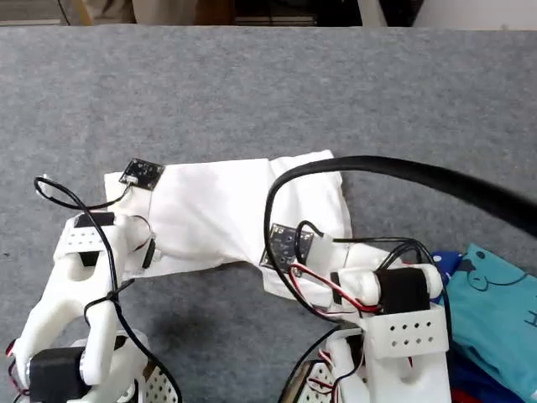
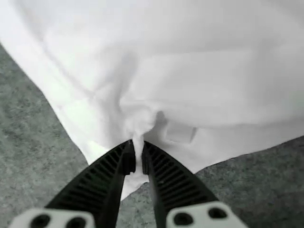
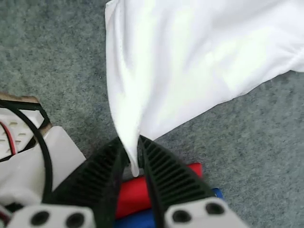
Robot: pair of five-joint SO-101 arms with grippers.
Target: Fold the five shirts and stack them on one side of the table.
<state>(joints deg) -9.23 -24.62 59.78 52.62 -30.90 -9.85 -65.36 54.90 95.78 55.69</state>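
A white shirt (image 1: 226, 210) lies spread across the middle of the grey table (image 1: 252, 92). My left gripper (image 2: 137, 156) is shut on a pinched fold of the white shirt (image 2: 190, 80) near its edge. My right gripper (image 3: 133, 159) is shut on a lifted corner of the white shirt (image 3: 190, 52), which hangs up from the table. In the high view the left arm (image 1: 92, 252) stands at the shirt's left end and the right arm (image 1: 369, 290) at its near right corner.
More shirts lie piled at the table's near right: a teal one (image 1: 499, 306) over blue cloth (image 1: 453, 264), and red cloth (image 3: 142, 187) under the right gripper. A black cable (image 1: 419, 175) arcs over the shirt's right side. Bare table lies beyond the shirt.
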